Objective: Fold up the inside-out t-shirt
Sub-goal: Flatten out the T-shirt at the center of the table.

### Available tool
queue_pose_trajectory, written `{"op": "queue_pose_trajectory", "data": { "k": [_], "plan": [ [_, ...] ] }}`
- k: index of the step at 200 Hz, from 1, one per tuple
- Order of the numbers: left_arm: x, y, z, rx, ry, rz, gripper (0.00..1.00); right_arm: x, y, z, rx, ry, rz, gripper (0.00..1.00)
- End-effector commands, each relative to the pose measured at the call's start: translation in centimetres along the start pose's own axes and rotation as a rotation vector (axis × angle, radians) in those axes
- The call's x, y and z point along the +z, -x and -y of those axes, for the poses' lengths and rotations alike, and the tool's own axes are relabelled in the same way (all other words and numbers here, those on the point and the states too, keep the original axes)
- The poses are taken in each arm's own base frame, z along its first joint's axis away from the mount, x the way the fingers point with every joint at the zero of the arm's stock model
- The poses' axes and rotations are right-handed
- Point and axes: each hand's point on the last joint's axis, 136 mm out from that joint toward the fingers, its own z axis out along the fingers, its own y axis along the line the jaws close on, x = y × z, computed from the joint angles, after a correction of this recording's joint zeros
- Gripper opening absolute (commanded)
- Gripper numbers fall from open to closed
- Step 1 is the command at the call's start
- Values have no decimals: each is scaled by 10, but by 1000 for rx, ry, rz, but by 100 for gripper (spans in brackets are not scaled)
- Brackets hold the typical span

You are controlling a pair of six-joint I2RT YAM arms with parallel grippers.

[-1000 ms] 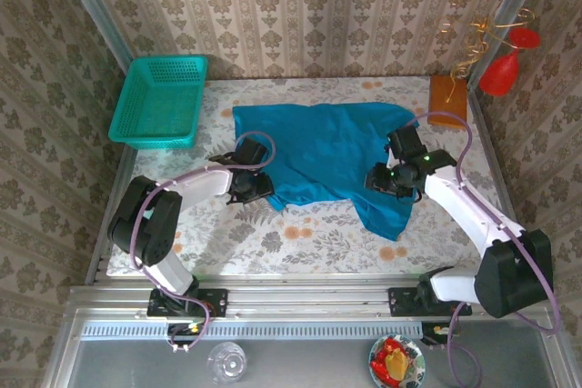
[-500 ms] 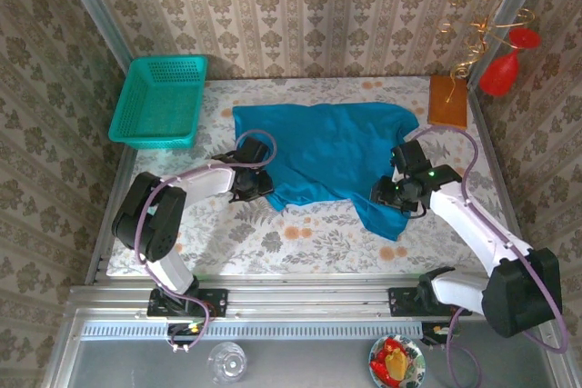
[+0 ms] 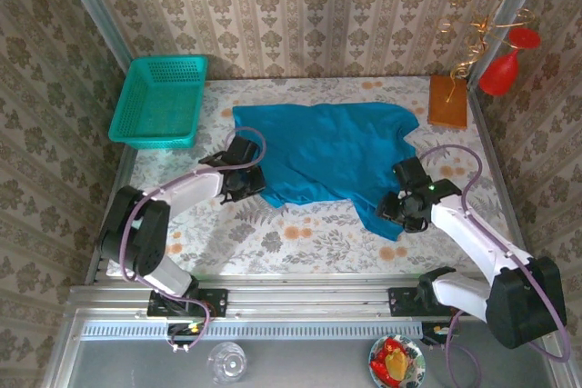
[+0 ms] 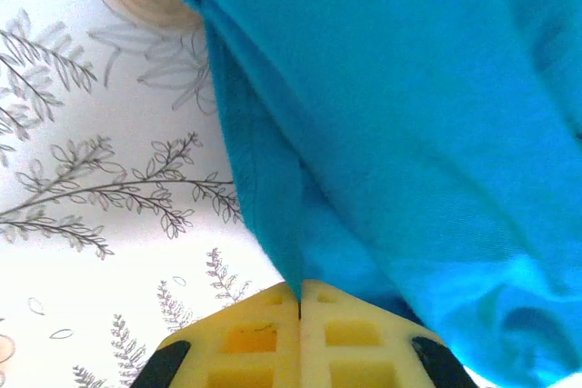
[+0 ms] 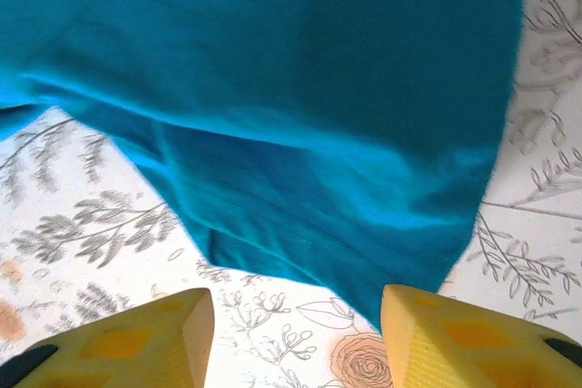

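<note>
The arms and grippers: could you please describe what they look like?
The left arm and right arm are white links with black joints, each with a looping purple cable. The left gripper and right gripper have chunky yellow fingers with square recesses.

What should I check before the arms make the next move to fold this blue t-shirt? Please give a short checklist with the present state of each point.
1. Left gripper shut on the t-shirt edge: ok.
2. Number of cloth layers in that pinch: cannot tell.
3. Right gripper open: ok.
4. Cloth between the right fingers: not ok; the corner lies just ahead of them, not gripped.
5. T-shirt lying flat: not ok; it is wrinkled and its near edge is uneven.
6. Basket apart from the t-shirt: ok.
</note>
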Motion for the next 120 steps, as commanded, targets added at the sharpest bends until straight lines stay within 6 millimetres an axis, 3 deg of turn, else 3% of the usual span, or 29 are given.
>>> {"op": "queue_pose_trajectory", "data": {
  "k": [1, 46, 63, 72, 105, 120],
  "plan": [
    [-18, 14, 3, 34, 0, 51, 0, 11, -13, 25, 120, -118, -22, 55],
    [-33, 29, 6, 41, -10, 80, 0, 29, -30, 38, 191, -158, -41, 46],
    [-39, 35, 5, 40, -15, 91, 0, 36, -34, 38, 212, -142, -46, 39],
    [-42, 38, 4, 42, -16, 95, 0, 36, -33, 40, 217, -149, -37, 30],
    [-58, 53, -6, 35, -20, 134, 0, 7, -5, 35, 185, -145, 93, 1],
    [-66, 62, -11, 32, -34, 154, 0, -20, 17, 31, 156, -142, 183, 0]
  ]
}}
